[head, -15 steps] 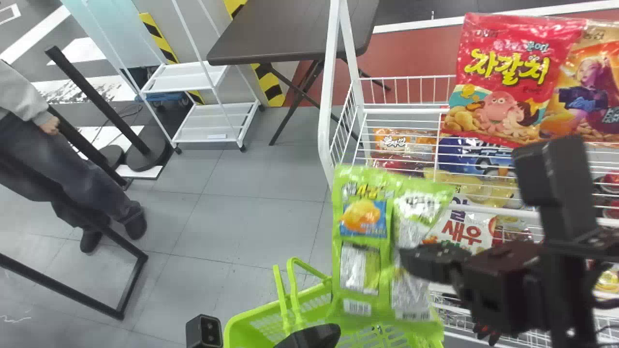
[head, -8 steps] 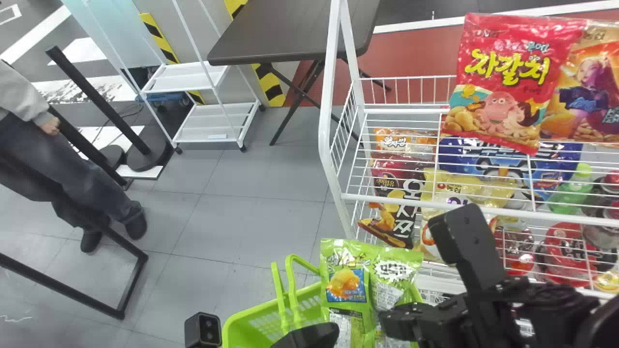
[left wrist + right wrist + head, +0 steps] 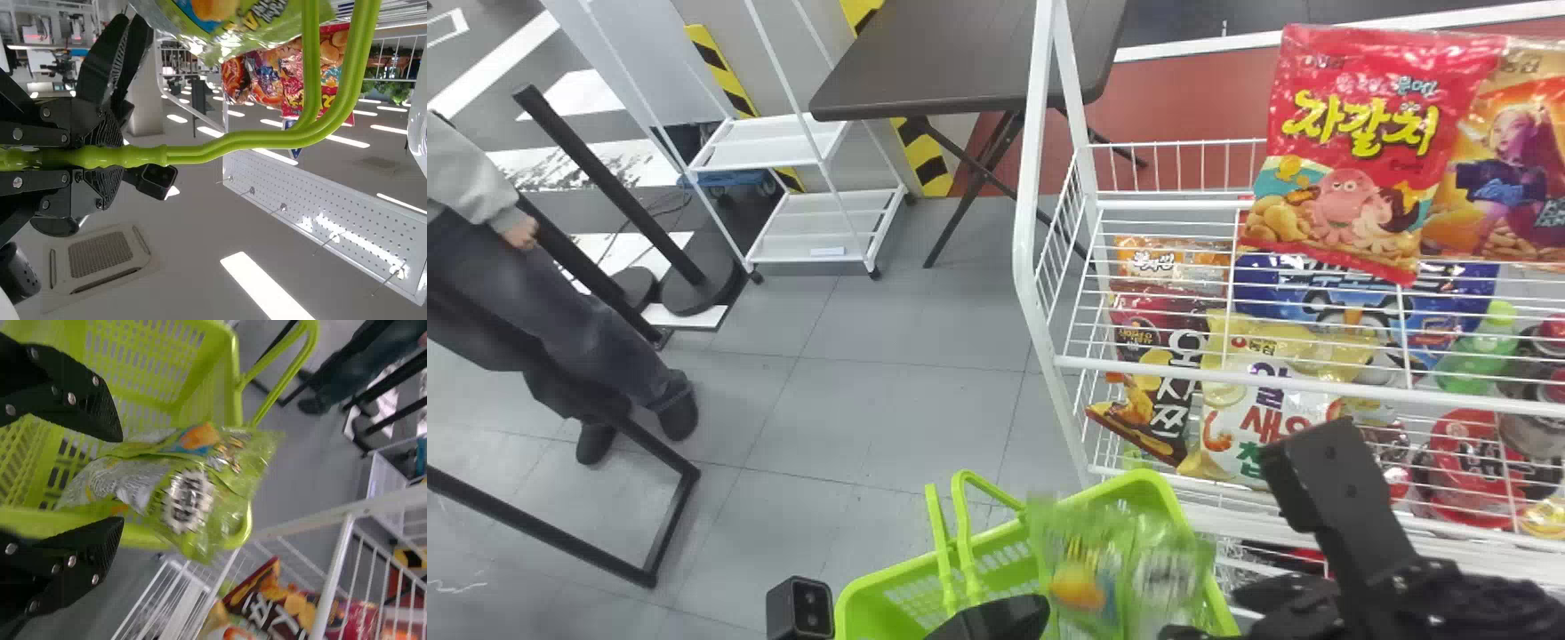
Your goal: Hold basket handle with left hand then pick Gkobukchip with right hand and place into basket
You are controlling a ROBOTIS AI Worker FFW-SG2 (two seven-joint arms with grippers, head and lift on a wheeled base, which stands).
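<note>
Standing wide apart in the right wrist view, the two fingers of your right gripper (image 3: pixel 123 480) have the narrow lower part of the Gkobukchip (image 3: pixel 190 477) between them and the rest just beyond their tips. I judge that wide spread is meant to let the bag go, since neither finger seems to pinch it. The bag sits tilted over the mouth of the basket (image 3: pixel 231 380), so a drop from here ought to end inside; its far end overlaps the rim, and you can't tell whether it rests there. In the left wrist view, your left gripper (image 3: pixel 117 157) is clamped around the handle (image 3: pixel 240 140), both strands running together between its pads, probably to stop the basket tipping or sliding as the bag lands. In the head view the Gkobukchip is between your two hands, right of the left gripper and left of the right one, with its top part within the basket's outline. Beyond your right hand stands the white wire rack (image 3: pixel 1316 385). Next, keep the handle firm, check that the bag settles below the rim, and draw the right fingers straight back so they don't snag the wrapper.
</note>
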